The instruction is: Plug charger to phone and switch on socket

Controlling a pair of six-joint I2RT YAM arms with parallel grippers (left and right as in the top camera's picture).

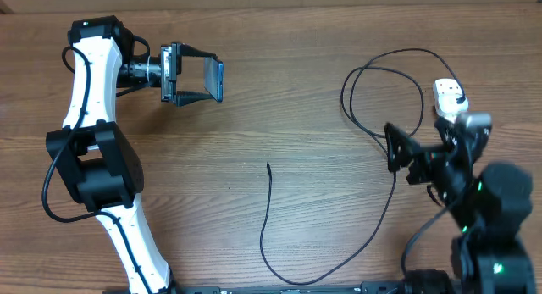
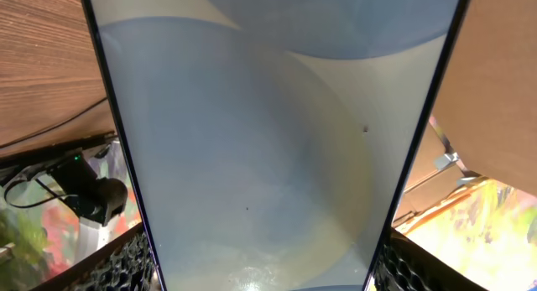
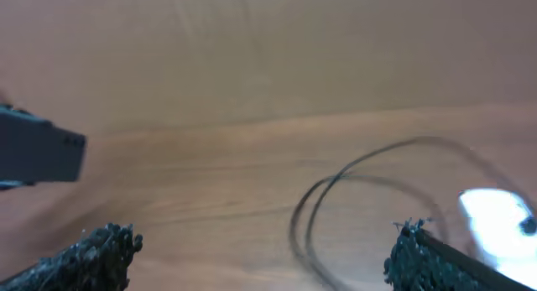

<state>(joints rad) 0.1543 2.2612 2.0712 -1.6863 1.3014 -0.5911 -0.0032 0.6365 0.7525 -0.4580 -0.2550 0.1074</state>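
Overhead, left jaws grip the phone (image 1: 212, 80); right jaws, open and empty, should take the charger (image 1: 265, 218) near its free end.

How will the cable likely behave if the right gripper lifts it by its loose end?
Probably floppy: the cable lies in slack curves and loops, so it should droop and trail. It looks thin, so it is likely light and could slip in the right gripper. Its far end runs toward the socket, which may get tugged.
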